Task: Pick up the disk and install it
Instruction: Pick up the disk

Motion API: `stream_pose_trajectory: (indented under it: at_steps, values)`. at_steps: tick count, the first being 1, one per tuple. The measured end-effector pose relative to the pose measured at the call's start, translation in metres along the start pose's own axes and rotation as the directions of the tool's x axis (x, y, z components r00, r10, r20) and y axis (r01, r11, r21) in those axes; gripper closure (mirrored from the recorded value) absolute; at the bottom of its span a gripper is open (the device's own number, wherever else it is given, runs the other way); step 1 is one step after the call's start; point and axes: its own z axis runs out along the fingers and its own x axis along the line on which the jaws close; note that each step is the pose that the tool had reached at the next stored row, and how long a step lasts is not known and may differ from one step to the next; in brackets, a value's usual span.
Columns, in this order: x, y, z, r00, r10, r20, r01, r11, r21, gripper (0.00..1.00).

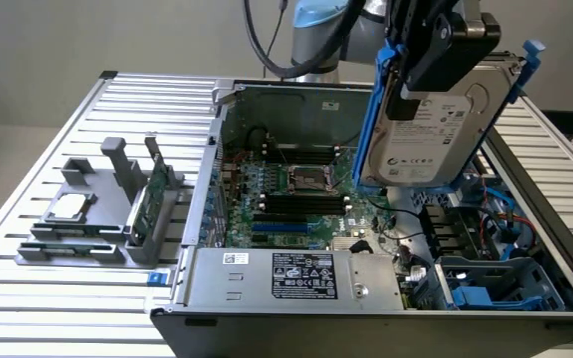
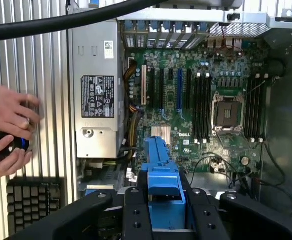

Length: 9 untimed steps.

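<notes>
- While the open computer case [image 1: 555, 246] lies beneath me, my gripper [image 1: 428, 78] is clamped on the disk [image 1: 426, 145] and holds it in the air over the case's inside.
- My fingers [image 2: 136, 220] stand partly closed, one on each of the disk's flat faces.
- The disk stands on end. Its long axis is nearly upright, with the top leaning a little toward the exterior view's right. Its white label faces that camera, and blue rails run down both long edges.
- Its lower end hangs over the edge of the motherboard [image 1: 297, 194]; how much room lies under it I cannot tell.
- The power supply [image 1: 297, 280] closes off the near side of the case. The drive cage [image 1: 486, 287] sits in the corner at the exterior view's right, lower than the disk, and case walls rise on either side.
- Outside the case, at the exterior view's left, a grey holder [image 1: 68, 257] carries a green card [image 1: 145, 198] and a square chip [image 1: 71, 209], well apart from me.
- A person's hands [image 2: 6, 130] hold a small black object beside the power supply.
</notes>
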Motion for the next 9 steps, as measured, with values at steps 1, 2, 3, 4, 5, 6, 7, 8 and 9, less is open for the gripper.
stream_pose_trajectory:
  at_steps: [1, 2, 3, 4, 5, 6, 7, 8, 9]
  values:
    - [0.002, -0.0024, 0.0003, 1.0000, 0.000, 0.0003, 0.000, 1.0000, 0.0010, 0.67]
    - [0.004, -0.0046, 0.0006, 1.0000, 0.000, 0.0005, 0.000, 1.0000, 0.0021, 0.67]
    - [0.006, -0.0068, 0.0008, 1.0000, 0.000, 0.0007, 0.000, 1.0000, 0.0030, 0.67]
    - [0.009, -0.0091, 0.0011, 1.0000, 0.000, 0.0009, 0.000, 1.0000, 0.0041, 0.67]
    - [0.011, -0.0113, 0.0014, 1.0000, 0.000, 0.0010, 0.000, 1.0000, 0.0050, 0.67]
    - [0.013, -0.0134, 0.0018, 1.0000, 0.000, 0.0014, 0.000, 1.0000, 0.0059, 0.67]
    - [0.015, -0.0154, 0.0021, 1.0000, 0.000, 0.0015, 0.000, 1.0000, 0.0064, 0.67]
    - [0.018, -0.0172, 0.0024, 1.0000, 0.000, 0.0016, 0.000, 1.0000, 0.0065, 0.67]
    - [0.020, -0.0189, 0.0027, 1.0000, 0.000, 0.0016, 0.000, 1.0000, 0.0067, 0.67]
